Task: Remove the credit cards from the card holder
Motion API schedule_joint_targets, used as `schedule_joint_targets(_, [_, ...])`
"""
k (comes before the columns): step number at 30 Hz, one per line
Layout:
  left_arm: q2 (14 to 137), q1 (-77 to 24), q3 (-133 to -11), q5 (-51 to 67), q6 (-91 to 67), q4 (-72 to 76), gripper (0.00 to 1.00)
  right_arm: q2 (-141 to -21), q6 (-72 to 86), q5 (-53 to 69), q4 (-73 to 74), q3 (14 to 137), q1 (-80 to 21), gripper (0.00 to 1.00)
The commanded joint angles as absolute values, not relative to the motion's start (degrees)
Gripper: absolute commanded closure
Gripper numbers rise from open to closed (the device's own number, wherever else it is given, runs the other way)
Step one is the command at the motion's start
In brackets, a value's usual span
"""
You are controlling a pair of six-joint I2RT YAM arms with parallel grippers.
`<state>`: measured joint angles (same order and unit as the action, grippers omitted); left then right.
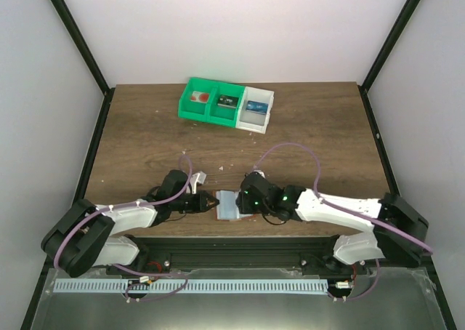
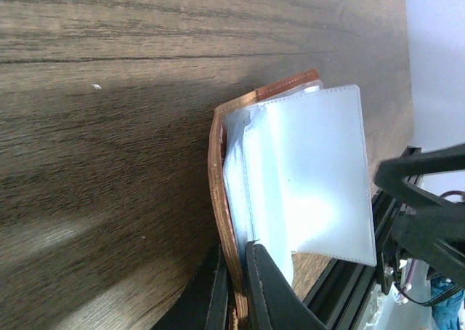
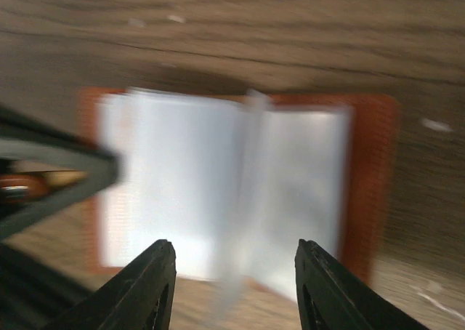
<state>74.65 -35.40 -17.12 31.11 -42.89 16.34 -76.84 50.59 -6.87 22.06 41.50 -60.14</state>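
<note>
Logging card holder [image 1: 227,205] lying spread open, pale pockets up, close to the near edge of the worktop [image 1: 145,141], between the two tools. Not making out any credit cards in the pockets: right wrist view too blurred, left wrist view showing only pale sleeves.

Seeing left tool [image 2: 234,259] pinched shut on the holder's brown leather edge at its left side, pinning it down. Seeing right tool [image 3: 236,275] hovering just over the holder from the right, jaws apart, gripping nothing.

Judging the risks from here:
- Catching a loose sleeve instead of a card, with one sleeve standing up at the centre fold.
- Dragging the whole holder rightward, given the left pinch biting only a thin edge.
- Nudging it off the near edge, lying so close to it.
- Knocking tool against tool, working almost tip to tip.

Noting green-and-white bin [image 1: 205,117] sitting well apart, at the far side.
</note>
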Motion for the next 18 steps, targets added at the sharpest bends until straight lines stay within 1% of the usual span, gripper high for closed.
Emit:
schedule_joint_targets(1, [73.78,-35.42,-16.88,32.18,-42.69,17.86,0.98,-73.64,48.38,0.72,10.35,41.45,-60.46,0.53])
schedule_joint_targets(2, [73.87,-35.48,-16.78,32.31,-42.98,18.18,0.99,-74.46,48.72,1.35,9.13,41.62,-60.47,0.52])
schedule_joint_targets(5, [74.13,-35.5,-16.53,32.76,-43.6,18.98,0.99,-79.44,48.93,0.61,10.77,44.6,-60.74,0.41])
schedule_joint_targets(6, [74.22,-35.47,-16.38,32.8,-43.79,19.16,1.0,-80.66,48.71,0.1,11.26,45.39,-61.0,0.39])
schedule_joint_targets(8, [74.43,-35.5,-16.22,32.71,-43.86,19.24,1.0,-82.54,48.52,0.87,10.74,45.83,-61.16,0.37])
schedule_joint_targets(10, [74.55,-35.51,-16.24,32.5,-43.69,19.12,0.98,-84.81,48.67,1.22,11.41,46.45,-61.16,0.37])
schedule_joint_targets(12, [74.53,-35.46,-16.38,31.84,-43.68,18.55,0.91,-86.68,48.88,0.89,12.37,46.97,-61.25,0.37])
schedule_joint_targets(15, [73.42,-35.43,-16.63,29.99,-43.88,16.42,0.75,-87.76,49.06,0.6,11.18,45.96,-61.22,0.36])
schedule_joint_targets(16, [72.72,-35.45,-16.76,29.29,-44.16,15.58,0.68,-88.26,48.97,0.76,10.73,45.87,-61.25,0.36])
schedule_joint_targets(17, [71.98,-35.42,-17.05,28.36,-44.48,14.45,0.63,-88.82,48.8,0.86,10.64,45.88,-61.26,0.36])
schedule_joint_targets(18, [70.97,-35.42,-17.43,27.35,-44.82,13.1,0.6,-89.38,48.71,0.86,10.81,46.09,-61.26,0.36])
